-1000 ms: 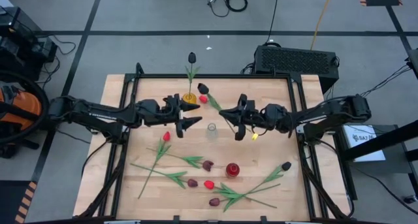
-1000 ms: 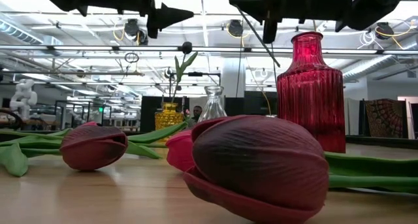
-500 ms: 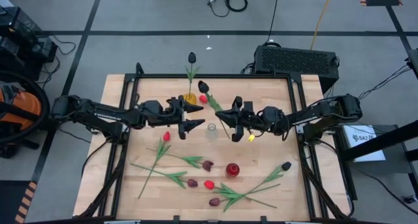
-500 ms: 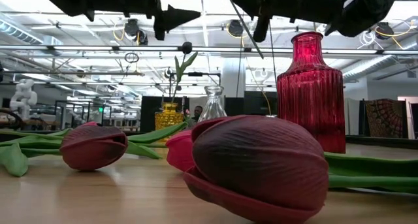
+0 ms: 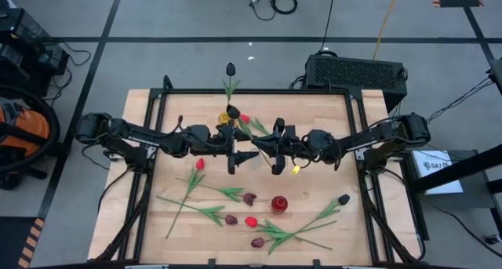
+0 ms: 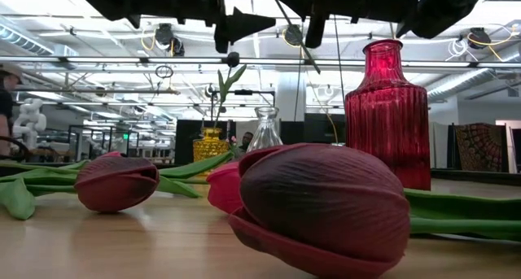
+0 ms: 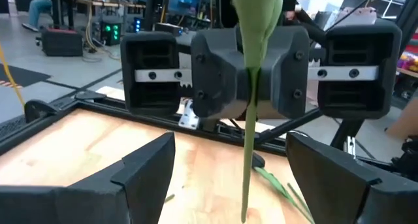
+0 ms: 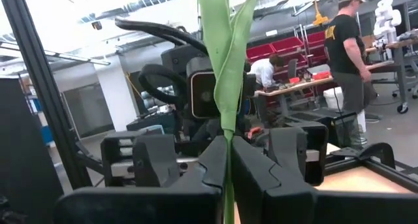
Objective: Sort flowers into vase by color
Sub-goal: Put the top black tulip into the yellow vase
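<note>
Tulip stem [image 8: 227,113] is pinched in the right gripper [image 5: 276,153], jaws fully closed on it, held in the air just right of the clear vase [image 6: 266,131] at mid-table. Which head it carries I can't tell; leaf folds upward past the fingers.

Left gripper [image 5: 238,154] sits directly opposite on the other side of the clear vase, jaws wide open, nothing in them. In its wrist view the stem [image 7: 251,113] hangs right between its 2 fingers [image 7: 140,165].

Step in hand looks like a handover, or a 2-arm steady, before dropping the stem into a vase.

Next move: left jaws close on the stem below the right grip, then right releases. Risk: thin stem slips or bends.

Yellow vase [image 6: 211,145] behind the clear vase already holds 1 dark tulip [image 5: 230,69]. Red vase [image 6: 387,108] is in front of the clear vase, with loose tulips [image 5: 249,198] around it.
</note>
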{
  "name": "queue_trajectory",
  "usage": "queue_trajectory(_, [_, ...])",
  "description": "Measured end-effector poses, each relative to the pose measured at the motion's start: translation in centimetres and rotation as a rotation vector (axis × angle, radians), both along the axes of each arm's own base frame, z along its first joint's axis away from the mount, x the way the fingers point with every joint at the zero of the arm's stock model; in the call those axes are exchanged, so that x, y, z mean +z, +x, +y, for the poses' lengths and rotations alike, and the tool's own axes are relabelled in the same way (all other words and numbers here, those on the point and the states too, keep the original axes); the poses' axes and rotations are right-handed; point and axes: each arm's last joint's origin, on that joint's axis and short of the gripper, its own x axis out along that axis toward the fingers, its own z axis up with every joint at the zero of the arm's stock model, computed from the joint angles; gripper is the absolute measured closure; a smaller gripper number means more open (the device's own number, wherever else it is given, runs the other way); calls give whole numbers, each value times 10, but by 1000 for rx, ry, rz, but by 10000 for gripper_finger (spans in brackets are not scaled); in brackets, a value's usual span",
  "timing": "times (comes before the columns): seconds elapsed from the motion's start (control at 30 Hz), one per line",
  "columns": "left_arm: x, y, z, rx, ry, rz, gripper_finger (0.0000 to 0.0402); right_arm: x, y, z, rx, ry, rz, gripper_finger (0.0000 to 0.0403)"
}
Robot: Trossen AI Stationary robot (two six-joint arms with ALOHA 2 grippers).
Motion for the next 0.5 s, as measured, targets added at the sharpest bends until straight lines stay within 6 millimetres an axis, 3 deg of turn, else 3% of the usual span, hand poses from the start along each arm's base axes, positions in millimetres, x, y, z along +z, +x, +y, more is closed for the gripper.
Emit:
queue_trajectory(0.33, [5,1,-1,6,96,-14,106,0,0,0,-2,-2,1,392])
queue_trajectory(0.5, [5,2,0,17,120,-12,132,0,0,0,-2,-2,0,392])
